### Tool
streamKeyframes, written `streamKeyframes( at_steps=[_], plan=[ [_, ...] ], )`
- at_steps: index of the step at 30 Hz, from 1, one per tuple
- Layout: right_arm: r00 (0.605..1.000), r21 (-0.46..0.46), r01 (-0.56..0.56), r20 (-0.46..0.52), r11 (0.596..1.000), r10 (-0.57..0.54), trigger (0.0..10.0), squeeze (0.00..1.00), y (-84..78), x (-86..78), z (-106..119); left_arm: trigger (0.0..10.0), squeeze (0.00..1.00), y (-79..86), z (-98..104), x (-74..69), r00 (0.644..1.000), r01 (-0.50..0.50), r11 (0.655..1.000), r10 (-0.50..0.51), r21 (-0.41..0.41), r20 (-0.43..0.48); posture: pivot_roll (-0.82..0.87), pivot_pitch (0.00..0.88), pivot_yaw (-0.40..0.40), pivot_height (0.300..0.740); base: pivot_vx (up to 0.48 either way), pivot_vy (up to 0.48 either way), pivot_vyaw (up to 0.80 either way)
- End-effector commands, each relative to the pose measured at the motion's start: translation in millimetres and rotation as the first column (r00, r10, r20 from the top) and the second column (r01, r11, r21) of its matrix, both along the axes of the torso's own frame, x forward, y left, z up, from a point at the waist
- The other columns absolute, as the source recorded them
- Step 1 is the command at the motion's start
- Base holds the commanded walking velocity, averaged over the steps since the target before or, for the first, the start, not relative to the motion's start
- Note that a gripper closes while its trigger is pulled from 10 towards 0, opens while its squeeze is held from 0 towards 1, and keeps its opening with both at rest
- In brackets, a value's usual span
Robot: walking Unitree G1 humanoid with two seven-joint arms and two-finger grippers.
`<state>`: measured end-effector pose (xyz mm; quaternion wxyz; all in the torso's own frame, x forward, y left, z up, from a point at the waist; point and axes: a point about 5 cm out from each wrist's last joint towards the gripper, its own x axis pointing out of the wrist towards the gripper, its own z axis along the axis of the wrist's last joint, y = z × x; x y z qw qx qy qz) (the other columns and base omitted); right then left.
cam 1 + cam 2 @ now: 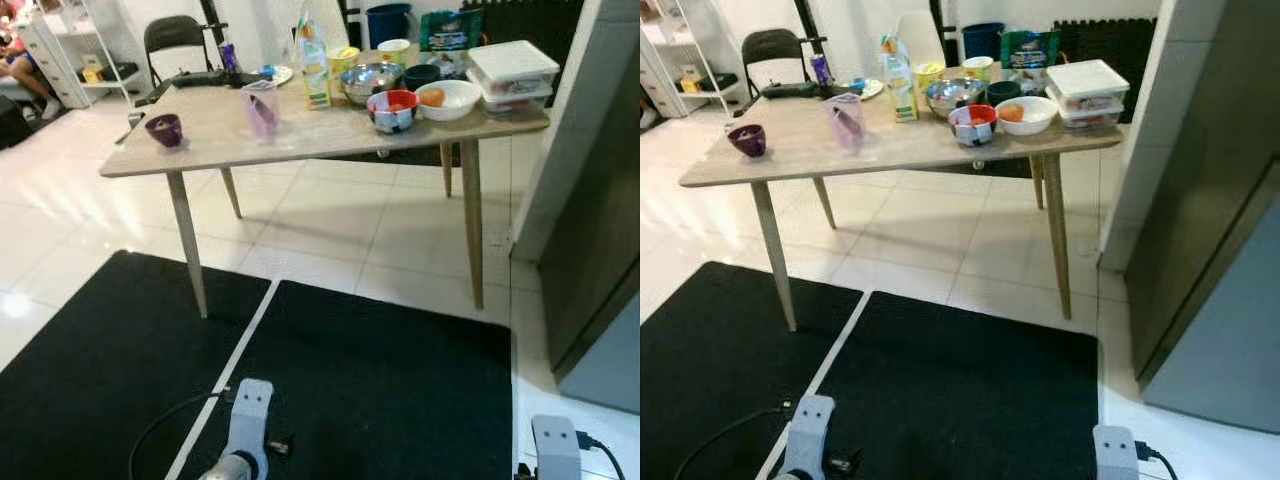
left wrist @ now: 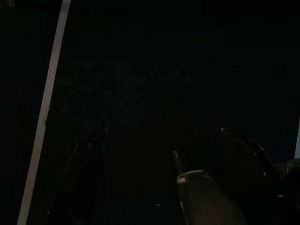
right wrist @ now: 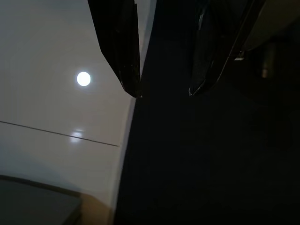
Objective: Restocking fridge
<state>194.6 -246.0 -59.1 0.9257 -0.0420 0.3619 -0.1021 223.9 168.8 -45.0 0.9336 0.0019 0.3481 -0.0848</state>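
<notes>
No legible text anywhere: print on the carton (image 1: pixel 314 62) at approx 12 o'clock on the worktop (image 1: pixel 220 135) and on the green bag (image 1: pixel 451 30) behind is too blurred to read.

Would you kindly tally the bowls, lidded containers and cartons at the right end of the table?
bowls: 4 (steel bowl, red bowl, white bowl, dark bowl)
lidded containers: 2, stacked
carton: 1
Total: 7

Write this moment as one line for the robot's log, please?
stage: facing table, nothing picked | left gripper: open, idle over black mat | right gripper: open, idle | fridge: at right
</notes>
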Motion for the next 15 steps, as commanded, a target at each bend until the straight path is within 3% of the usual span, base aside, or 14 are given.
streamKeyframes(
  at_steps=[1, 9, 15],
  plan=[
    [1.000, 0.020, 0.001, -0.022, 1.000, 0.000, 10.0, 0.00, 5.2, -4.3, -4.5, 10.0, 0.00, 7.7, -3.1, -5.1, 1.000, -0.026, 1.000, 0.026, 0.012, -0.017, 0.01, 0.132, 0.131, 0.740, 0.000, 0.000, 0.00],
    [1.000, 0.020, -0.002, -0.012, 1.000, 0.002, 10.0, 0.00, 5.9, -2.3, -3.2, 10.0, 0.00, 4.9, -3.1, -4.5, 0.999, -0.029, 1.000, 0.029, -0.005, -0.017, 0.01, 0.135, 0.128, 0.740, 0.000, 0.000, 0.00],
    [1.000, 0.020, -0.006, -0.007, 1.000, 0.006, 10.0, 0.00, 6.4, 1.2, -1.6, 10.0, 0.00, 1.5, -3.4, -4.4, 0.999, -0.026, 0.999, 0.026, -0.020, -0.021, 0.01, 0.131, 0.120, 0.740, 0.000, 0.454, 0.00]
  ],
)
